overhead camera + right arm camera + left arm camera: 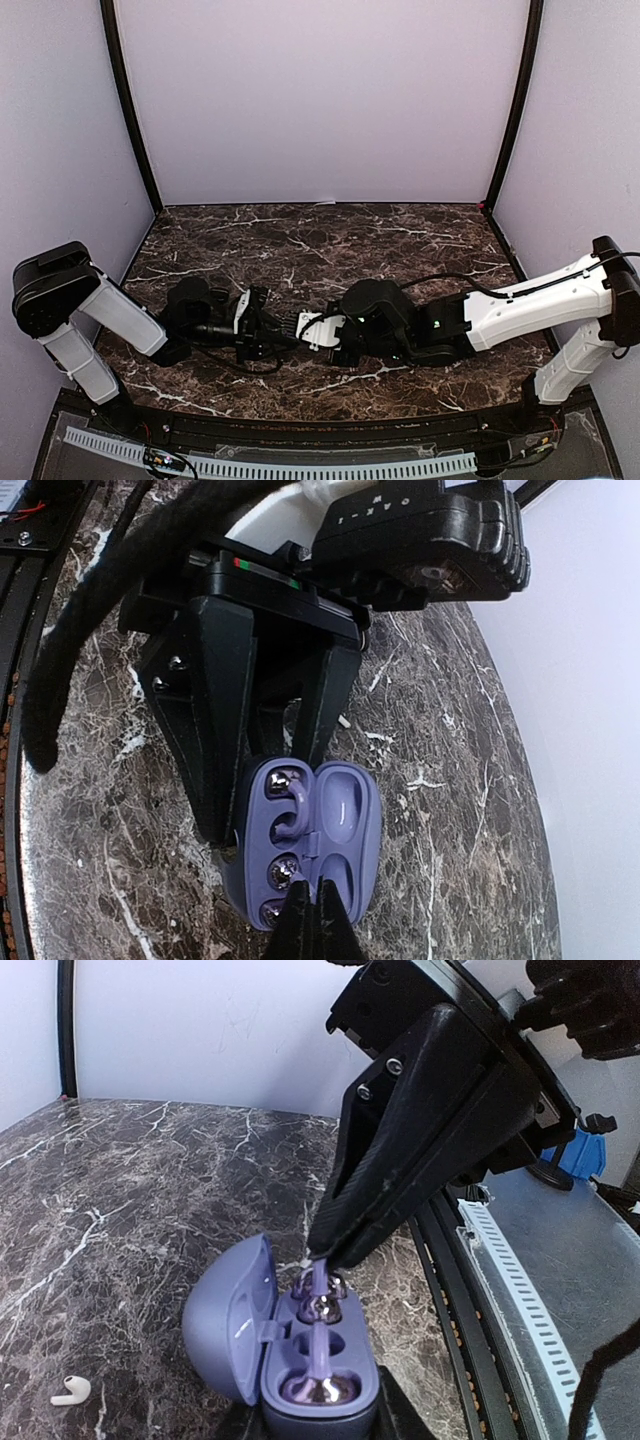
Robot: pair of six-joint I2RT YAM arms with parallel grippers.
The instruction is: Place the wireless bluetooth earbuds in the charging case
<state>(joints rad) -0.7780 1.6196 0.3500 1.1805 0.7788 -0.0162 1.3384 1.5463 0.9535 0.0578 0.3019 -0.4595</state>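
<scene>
The purple charging case (320,1400) is held open above the marble table (150,1190), its lid (225,1315) swung to the left. My left gripper (320,1428) is shut on the case body from both sides, as the right wrist view also shows (265,790). One purple earbud (318,1388) sits in the near pocket. A second purple earbud (321,1306) rests at the far pocket, and my right gripper (322,1257) is shut on its thin stem from above. In the right wrist view the case (255,835), the seated earbud (285,780) and the pinched one (280,870) lie just beyond my shut fingertips (310,908). From above, both grippers (268,328) (312,330) meet and hide the case.
A loose white earbud (70,1390) lies on the marble left of the case. A small white piece (343,721) shows on the table beyond the left gripper's fingers. The table's front rail (520,1290) runs close on the right. Lilac walls (320,100) enclose the back and sides.
</scene>
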